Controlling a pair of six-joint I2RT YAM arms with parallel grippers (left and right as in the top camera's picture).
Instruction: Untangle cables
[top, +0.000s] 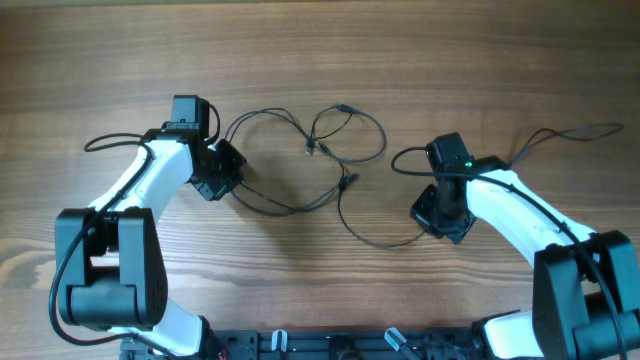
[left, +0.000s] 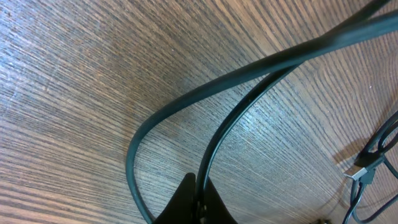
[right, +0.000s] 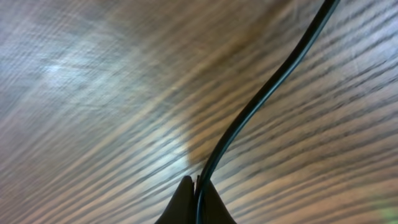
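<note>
Thin black cables (top: 330, 150) lie in loose crossing loops on the wooden table between my two arms, with small plug ends (top: 312, 147) near the middle. My left gripper (top: 232, 172) is shut on a cable strand at the left end of the tangle; in the left wrist view the strand (left: 242, 118) runs out from the closed fingertips (left: 199, 202), and a silvery-tipped plug (left: 362, 173) lies at the right. My right gripper (top: 432, 215) is shut on a cable at the right end; in the right wrist view the strand (right: 261, 99) leaves the closed fingertips (right: 196, 202).
A separate thin black cable lies on the table at the right, and a thicker arm cable trails at the left. The arm bases (top: 110, 290) stand at the front corners. A black rail (top: 340, 345) runs along the front edge.
</note>
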